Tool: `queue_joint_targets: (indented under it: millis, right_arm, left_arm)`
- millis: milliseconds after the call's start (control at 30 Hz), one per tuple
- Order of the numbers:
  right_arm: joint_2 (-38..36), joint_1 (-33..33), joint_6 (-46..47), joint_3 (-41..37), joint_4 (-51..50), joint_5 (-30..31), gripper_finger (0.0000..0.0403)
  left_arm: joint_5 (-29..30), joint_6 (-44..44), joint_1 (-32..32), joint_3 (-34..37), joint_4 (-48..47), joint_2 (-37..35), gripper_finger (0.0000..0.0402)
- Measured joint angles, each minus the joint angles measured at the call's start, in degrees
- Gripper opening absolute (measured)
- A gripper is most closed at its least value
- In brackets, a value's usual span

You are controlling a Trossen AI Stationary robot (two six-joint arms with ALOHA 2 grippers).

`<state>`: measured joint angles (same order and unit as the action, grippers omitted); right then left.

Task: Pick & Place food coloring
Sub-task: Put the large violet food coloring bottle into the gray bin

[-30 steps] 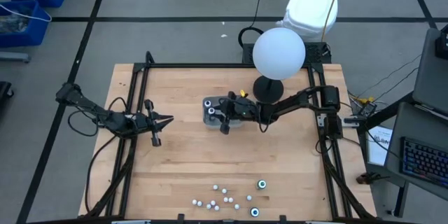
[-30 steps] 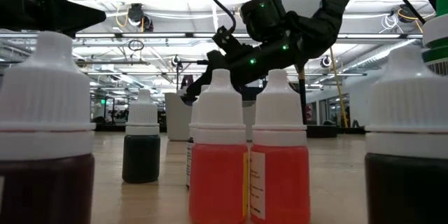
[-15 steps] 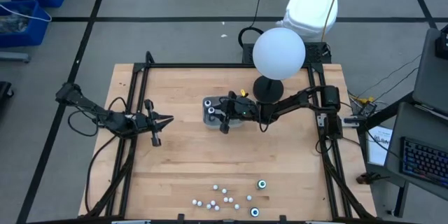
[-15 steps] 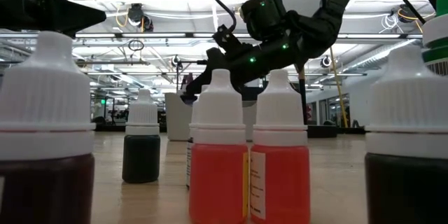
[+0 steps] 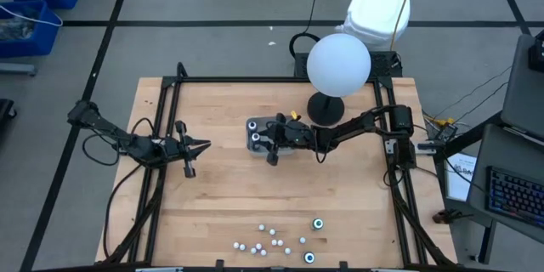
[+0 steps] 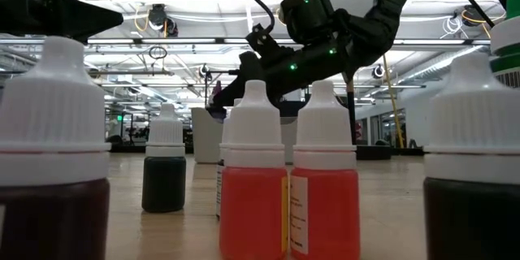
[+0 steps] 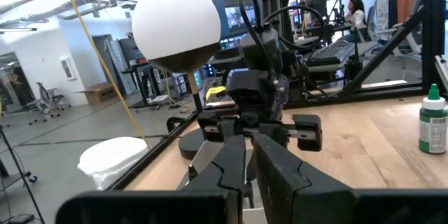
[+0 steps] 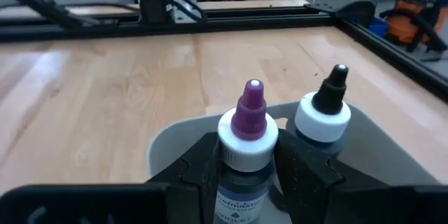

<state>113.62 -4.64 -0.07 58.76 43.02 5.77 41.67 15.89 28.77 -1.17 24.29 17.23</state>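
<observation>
My right gripper [image 5: 272,135] reaches in from the table's right over the grey tray [image 5: 250,139] at mid-table and is shut on a small dark bottle with a purple tip and a white collar [image 8: 250,122]. A second bottle with a black tip [image 8: 323,115] stands in the tray beside it. Several tiny white-capped bottles [image 5: 270,240] and two teal-ringed ones [image 5: 318,223] stand near the table's near edge. In the low view they fill the foreground, two of them red [image 6: 253,187]. My left gripper [image 5: 197,145] waits shut at the table's left, touching nothing. My right gripper pinches the purple-tipped bottle at its shoulder, just under the white collar [image 8: 245,159], between its two fingers [image 8: 199,171]. The fingers come slanting down from the table's right. The bottle stays upright above the tray's floor; whether its base rests there is hidden by the fingers.
The large white globe on its black stand [image 5: 338,64] rises just beyond the tray toward the far edge, close to my right arm. A black frame rail [image 5: 255,79] borders the table. Bare wood [image 5: 238,187] lies between the tray and the bottle cluster.
In the low view my right gripper has risen a little above the tray, still shut on the bottle. My left arm has kept still.
</observation>
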Motion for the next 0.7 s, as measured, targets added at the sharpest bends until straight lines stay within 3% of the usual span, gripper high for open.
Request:
queue_joint_targets:
  millis: [233,467,700]
  right_arm:
    - [0.2,-0.4,0.5,0.0,0.2,-1.3,0.0116]
    - [4.8,-0.6,2.8,0.3,6.5,-1.3,0.0116]
    - [5.4,-0.9,2.4,0.3,6.7,-1.4,0.0116]
  left_arm:
    - [0.0,0.0,0.0,0.0,0.0,0.0,0.004]
    - [-0.1,-1.7,-2.0,0.0,0.0,0.0,0.004]
    - [-2.8,-2.9,-3.7,0.0,-0.4,0.0,0.004]
